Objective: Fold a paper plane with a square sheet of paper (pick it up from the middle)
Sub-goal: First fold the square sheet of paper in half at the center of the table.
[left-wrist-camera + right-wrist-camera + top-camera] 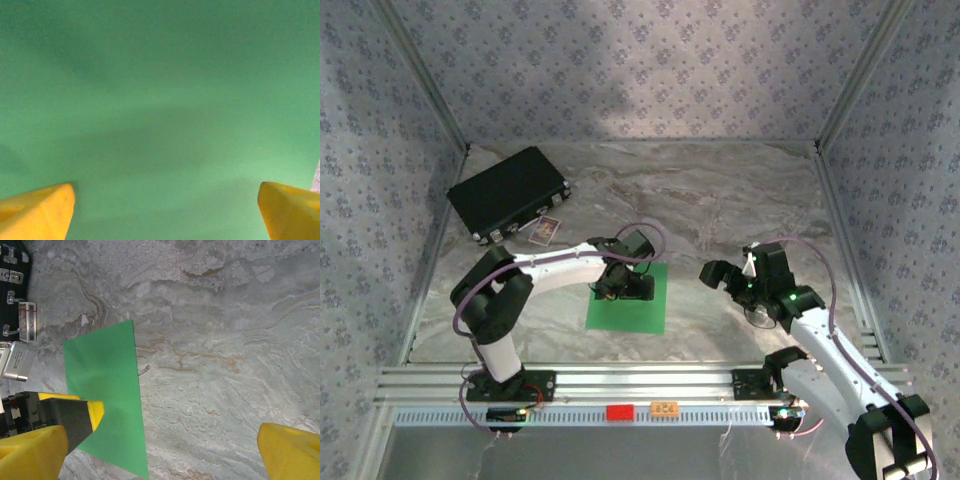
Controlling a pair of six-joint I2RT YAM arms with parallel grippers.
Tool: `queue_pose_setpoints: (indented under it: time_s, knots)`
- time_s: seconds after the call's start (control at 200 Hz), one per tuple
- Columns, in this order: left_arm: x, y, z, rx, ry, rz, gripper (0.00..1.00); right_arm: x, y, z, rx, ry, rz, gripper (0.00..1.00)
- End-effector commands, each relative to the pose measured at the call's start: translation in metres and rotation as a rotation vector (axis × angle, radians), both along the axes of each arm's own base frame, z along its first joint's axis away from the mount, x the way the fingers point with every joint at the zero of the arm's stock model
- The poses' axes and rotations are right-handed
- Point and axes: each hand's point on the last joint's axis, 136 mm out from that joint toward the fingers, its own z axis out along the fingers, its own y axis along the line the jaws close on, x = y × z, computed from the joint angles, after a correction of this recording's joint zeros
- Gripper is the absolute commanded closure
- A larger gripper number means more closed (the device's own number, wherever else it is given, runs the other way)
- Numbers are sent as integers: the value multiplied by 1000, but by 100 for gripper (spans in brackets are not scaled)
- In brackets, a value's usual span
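No text can be read; the marks on the orange tag (665, 408) are too small to make out.

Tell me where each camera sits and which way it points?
Top external: above and behind the arms, looking down on the table; both arms show, left hand over the green paper, right hand off to its right.
Left wrist: on the left arm, facing down, close on the paper; its yellow fingertips show.
Right wrist: on the right arm, looking down at table and paper; its yellow fingertips show.
Shared: all three see the green paper.
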Motion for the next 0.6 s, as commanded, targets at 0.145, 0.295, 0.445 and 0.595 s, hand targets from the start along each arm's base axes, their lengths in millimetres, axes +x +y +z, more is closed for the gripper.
queue_pose_setpoints:
  time_s: [0.145,0.295,0.445,0.595]
  knots:
    - [11,-13,-4,1,4,62,8,-4,-15,-2,-56,12,-27,1]
    - [19,-22,-3,8,0,73,8,0,-15,4,-6,-8,-38,1]
    - [25,-22,7,12,-35,71,8,3,-16,10,38,-28,-46,1]
    - [31,-10,22,69,-95,26,9,10,-9,31,170,-76,-42,1]
